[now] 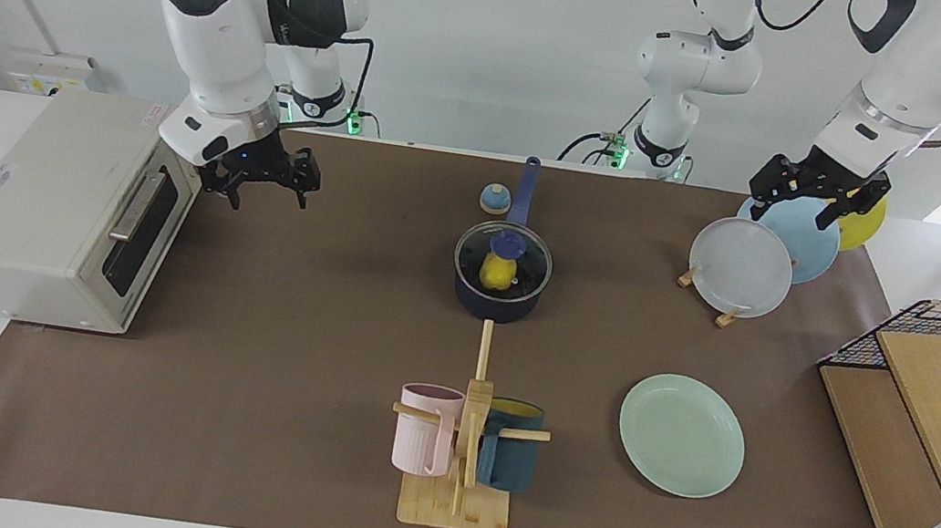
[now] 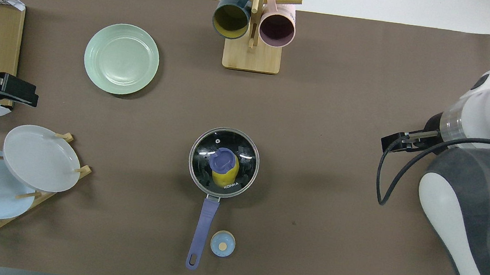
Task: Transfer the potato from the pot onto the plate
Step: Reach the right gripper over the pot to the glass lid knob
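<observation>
The dark navy pot (image 1: 494, 306) stands mid-table with its long blue handle (image 2: 202, 229) pointing toward the robots. A glass lid (image 1: 529, 258) with a blue knob covers it. The yellow potato (image 1: 495, 275) lies inside, seen through the lid, and also shows in the overhead view (image 2: 223, 180). The mint-green plate (image 1: 681, 435) lies empty, farther from the robots, toward the left arm's end; it also shows in the overhead view (image 2: 121, 59). My left gripper (image 1: 816, 197) hangs open near the plate rack. My right gripper (image 1: 261, 179) hangs open beside the toaster oven.
A toaster oven (image 1: 64, 207) stands at the right arm's end. A wooden mug tree (image 1: 458, 483) holds a pink mug and a teal mug. A rack holds a grey-white plate (image 1: 740, 267), a light blue plate (image 1: 812, 248) and a yellow one. A small blue cap (image 1: 494, 199) lies beside the handle.
</observation>
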You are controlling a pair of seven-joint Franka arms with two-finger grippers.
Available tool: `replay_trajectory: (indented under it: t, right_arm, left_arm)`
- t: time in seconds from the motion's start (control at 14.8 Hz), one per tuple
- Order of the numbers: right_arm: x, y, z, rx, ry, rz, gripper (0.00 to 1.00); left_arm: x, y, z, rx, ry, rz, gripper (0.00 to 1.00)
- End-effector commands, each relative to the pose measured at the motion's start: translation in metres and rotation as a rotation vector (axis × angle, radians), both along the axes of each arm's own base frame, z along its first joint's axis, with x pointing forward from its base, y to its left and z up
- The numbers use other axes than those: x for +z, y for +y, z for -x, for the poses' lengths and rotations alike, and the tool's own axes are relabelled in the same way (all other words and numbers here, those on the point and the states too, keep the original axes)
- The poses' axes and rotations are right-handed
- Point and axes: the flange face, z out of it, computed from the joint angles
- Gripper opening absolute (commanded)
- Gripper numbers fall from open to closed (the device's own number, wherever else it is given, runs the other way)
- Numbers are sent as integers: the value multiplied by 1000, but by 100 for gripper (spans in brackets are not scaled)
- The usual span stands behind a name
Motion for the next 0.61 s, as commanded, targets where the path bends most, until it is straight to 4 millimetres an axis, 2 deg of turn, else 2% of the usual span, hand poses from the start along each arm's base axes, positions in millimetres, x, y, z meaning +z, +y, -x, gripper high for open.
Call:
replay_trajectory:
  t: [0.0, 0.2, 0.27, 0.34, 0.4, 0.54]
  right_arm:
    - [14, 70, 11, -47, -22, -10, 100]
    - [7, 119, 10, -48, -43, -18, 100]
    - [-7, 142, 5, -35, -52, -20, 100]
    - [-8, 176, 13, -4, -65, -24, 100]
    - [-6, 201, 12, -22, -76, -31, 100]
    - [-30, 235, 2, -93, -82, -47, 100]
  left_arm:
    - [0, 4, 6, -7, 3, -14, 100]
    - [0, 4, 7, -8, 5, -14, 100]
    - [1, 3, 7, -10, 3, -14, 100]
    - [0, 3, 7, -8, 6, -14, 100]
    - [0, 4, 8, -8, 11, -15, 100]
    - [0, 4, 9, -7, 21, -16, 100]
